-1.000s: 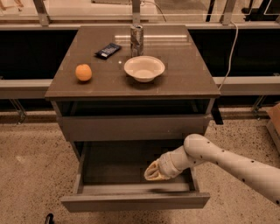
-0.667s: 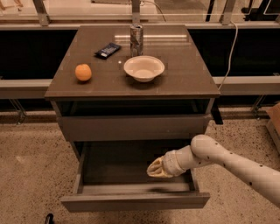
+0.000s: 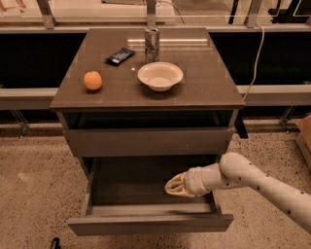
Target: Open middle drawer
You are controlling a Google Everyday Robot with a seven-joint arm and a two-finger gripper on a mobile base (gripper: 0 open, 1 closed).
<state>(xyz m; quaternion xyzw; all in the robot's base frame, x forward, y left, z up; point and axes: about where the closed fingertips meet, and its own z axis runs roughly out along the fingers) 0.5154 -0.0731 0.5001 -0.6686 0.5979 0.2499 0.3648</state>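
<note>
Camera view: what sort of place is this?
Probably an office or lab test area: grey drawer cabinet on speckled floor, railing posts behind. The claw sits inside the pulled-out middle drawer.

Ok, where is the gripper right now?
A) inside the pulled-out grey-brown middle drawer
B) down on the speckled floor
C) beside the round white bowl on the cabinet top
A: the gripper reaches into the open cavity of the pulled-out, wide grey-brown middle drawer, well below the round white bowl.
</note>
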